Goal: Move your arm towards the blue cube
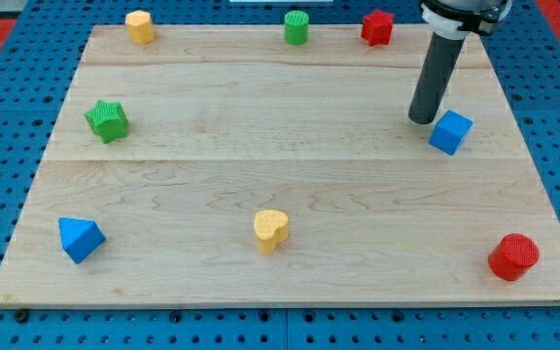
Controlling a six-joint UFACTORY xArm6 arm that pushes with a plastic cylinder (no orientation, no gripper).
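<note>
The blue cube (450, 131) sits on the wooden board (290, 194) at the view's right, in its upper half. My tip (422, 119) stands just to the left of the cube and slightly above it in the view, close to its upper left corner or touching it. The dark rod rises from the tip to the view's top right.
A yellow block (140, 26), a green cylinder (297, 27) and a red star block (377, 27) line the top edge. A green star (107, 120) is at the left, a blue triangular block (80, 238) at bottom left, a yellow heart (271, 230) at bottom centre, a red cylinder (512, 257) at bottom right.
</note>
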